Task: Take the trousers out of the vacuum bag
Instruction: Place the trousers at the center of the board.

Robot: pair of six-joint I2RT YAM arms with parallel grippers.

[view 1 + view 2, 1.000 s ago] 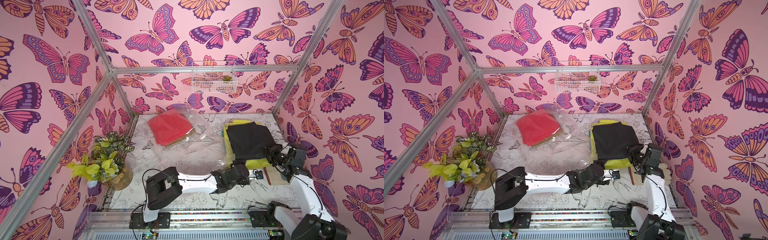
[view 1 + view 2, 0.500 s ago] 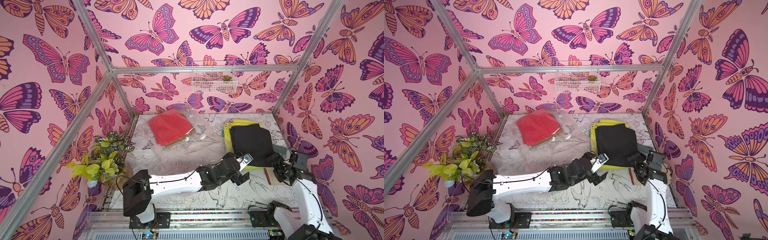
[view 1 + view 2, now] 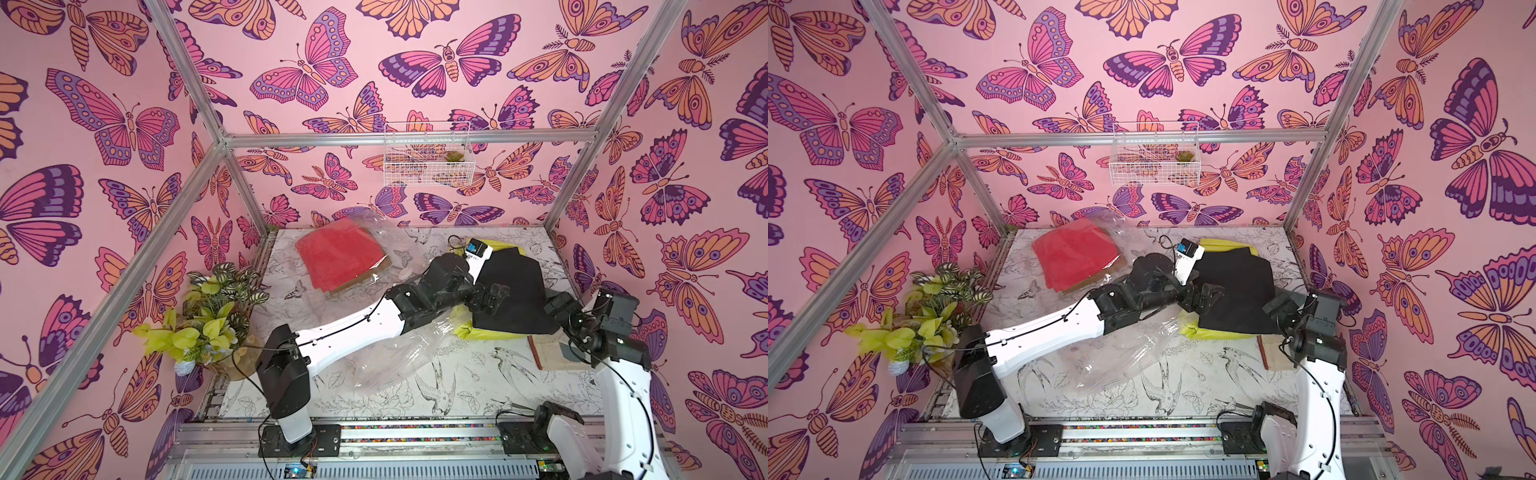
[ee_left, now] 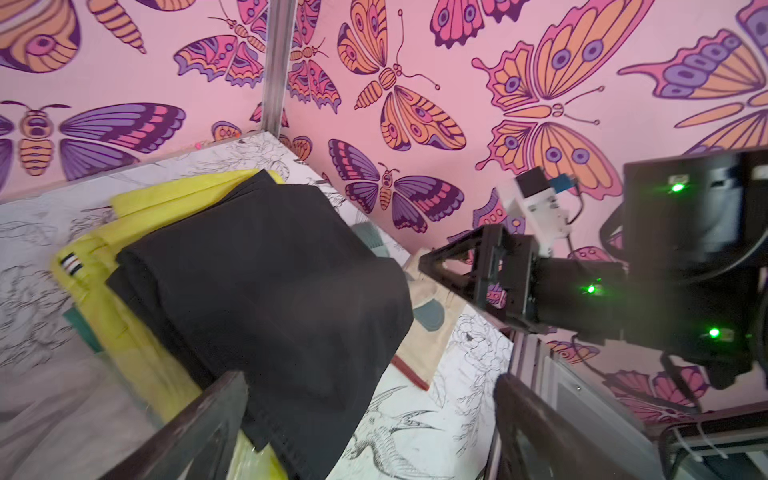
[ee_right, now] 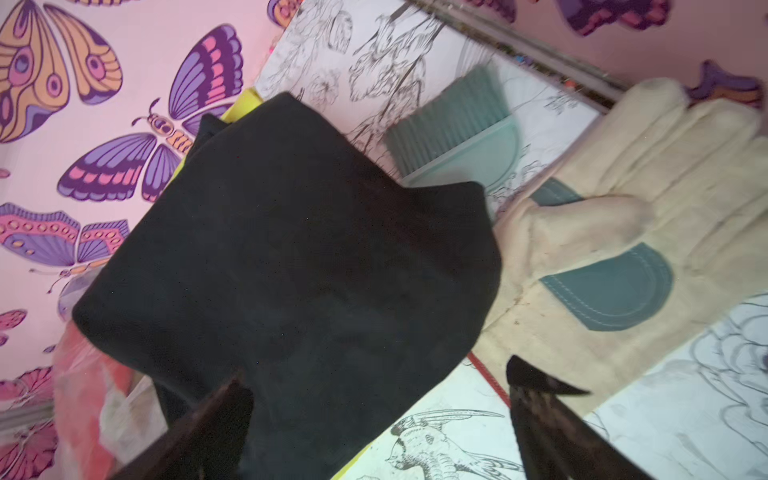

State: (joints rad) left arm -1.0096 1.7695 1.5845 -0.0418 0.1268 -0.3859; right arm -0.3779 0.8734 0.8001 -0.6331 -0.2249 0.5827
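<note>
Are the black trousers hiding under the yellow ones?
No, the black trousers lie on top of the yellow trousers.

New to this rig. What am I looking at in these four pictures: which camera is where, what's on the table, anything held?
Two robot arms are bolted at the near edge of a table inside a butterfly-papered booth. Two pictures come from a paired camera overhead and show nearly the same scene; the other two come from cameras on each arm's wrist, looking along its tool. On the table: a clear plastic bag with red trousers apparently inside its far end, black trousers lying on yellow trousers, a pale work glove and a potted plant. The left tool and the right tool are both open at opposite edges of the black trousers, holding nothing.
</note>
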